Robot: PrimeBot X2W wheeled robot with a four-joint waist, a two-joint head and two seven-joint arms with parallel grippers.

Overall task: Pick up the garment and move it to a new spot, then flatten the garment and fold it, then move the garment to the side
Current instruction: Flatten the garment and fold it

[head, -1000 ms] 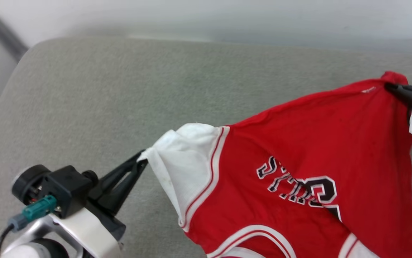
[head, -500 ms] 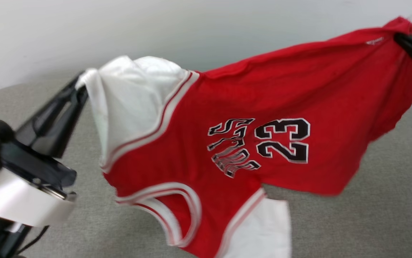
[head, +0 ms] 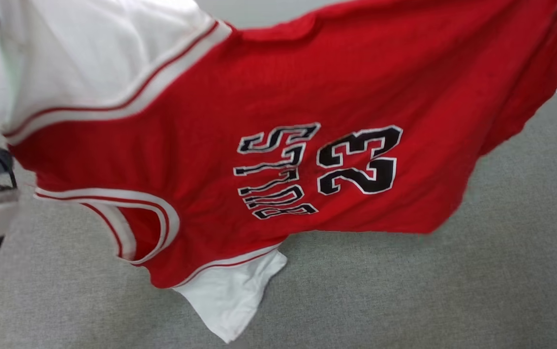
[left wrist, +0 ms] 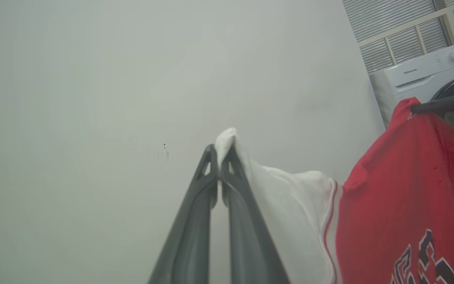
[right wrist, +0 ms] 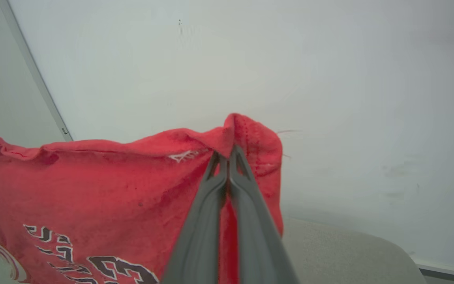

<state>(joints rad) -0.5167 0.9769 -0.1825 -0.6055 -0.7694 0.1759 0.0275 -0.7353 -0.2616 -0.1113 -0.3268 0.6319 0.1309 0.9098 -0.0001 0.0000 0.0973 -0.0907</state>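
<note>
One red garment hangs spread in the air above one grey cushioned surface. Its printed face is toward the head camera, and two white sleeves show. From the left wrist, the left gripper has its two fingers pinched together on a white sleeve tip, and one washing machine stands behind. From the right wrist, the right gripper is clamped on a red corner.

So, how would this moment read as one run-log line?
stage: lift | garment: hanging spread, lettering toward head camera | left gripper: shut on its white sleeve | right gripper: shut on its red corner
</note>
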